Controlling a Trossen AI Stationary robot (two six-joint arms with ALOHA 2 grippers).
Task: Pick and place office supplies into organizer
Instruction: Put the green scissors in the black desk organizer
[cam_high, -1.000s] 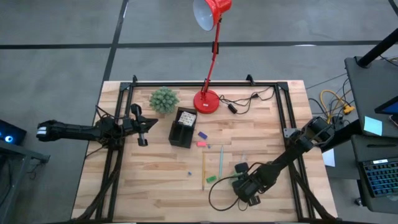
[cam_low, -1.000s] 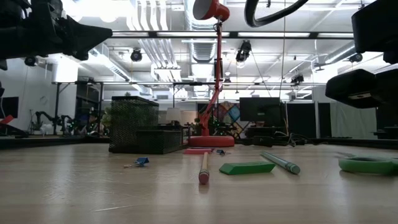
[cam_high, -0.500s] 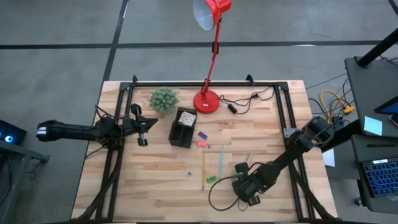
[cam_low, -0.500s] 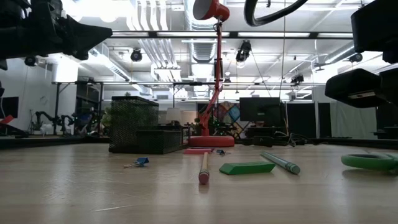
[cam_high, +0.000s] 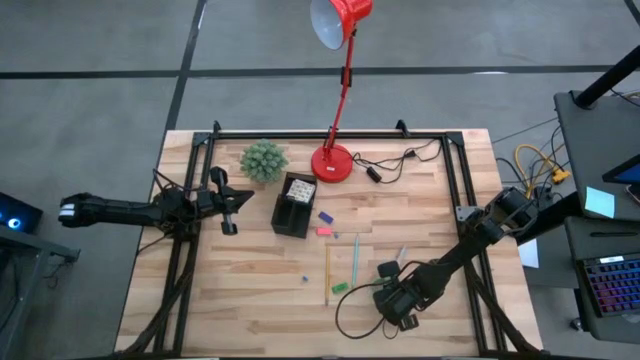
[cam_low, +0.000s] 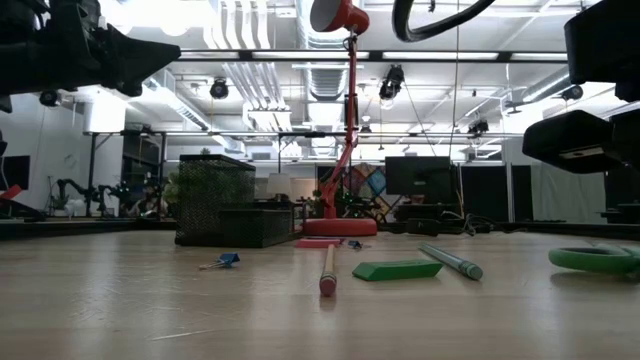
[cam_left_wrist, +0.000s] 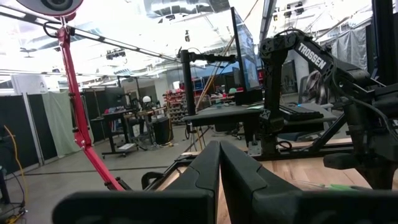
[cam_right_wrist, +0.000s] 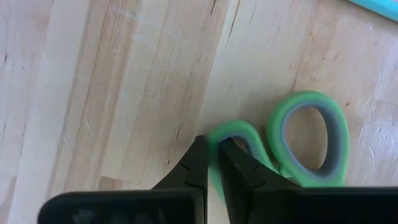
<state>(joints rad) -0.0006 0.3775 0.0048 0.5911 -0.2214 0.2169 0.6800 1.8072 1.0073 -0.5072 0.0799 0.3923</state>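
Note:
The green-handled scissors (cam_right_wrist: 308, 140) lie on the table near its front right, and my right gripper (cam_right_wrist: 213, 149) is shut on their smaller handle loop. In the low view the handle (cam_low: 595, 260) shows at the right edge. The yellow pencil (cam_high: 327, 272), green pen (cam_high: 354, 258) and a small green piece (cam_high: 340, 287) lie flat to the left of the scissors. The black organizer (cam_high: 294, 204) stands toward the far middle. My left gripper (cam_left_wrist: 219, 163) is shut with nothing between its fingers, and hovers left of the organizer (cam_high: 228, 200). My right gripper pinches the green rim of the smaller handle loop (cam_right_wrist: 215, 163) between its two fingers. One finger (cam_right_wrist: 235, 163) stands inside the loop and the other (cam_right_wrist: 196, 163) outside it. The fingers come steeply from above. The scissors lie flat on the table.
A red desk lamp (cam_high: 332, 160) with its cord and a spiky green plant (cam_high: 263, 160) stand at the far side. A pink pad (cam_high: 323, 230), a purple piece (cam_high: 325, 216) and a small blue clip (cam_high: 304, 279) lie near the organizer. A black frame rail (cam_high: 300, 134) edges the table.
The scissors have shifted slightly under my right gripper. In the low view the handle loop sits a little higher and thinner than before. In the high view a pale blade tip now shows beside the gripper. Both arms have kept their places.

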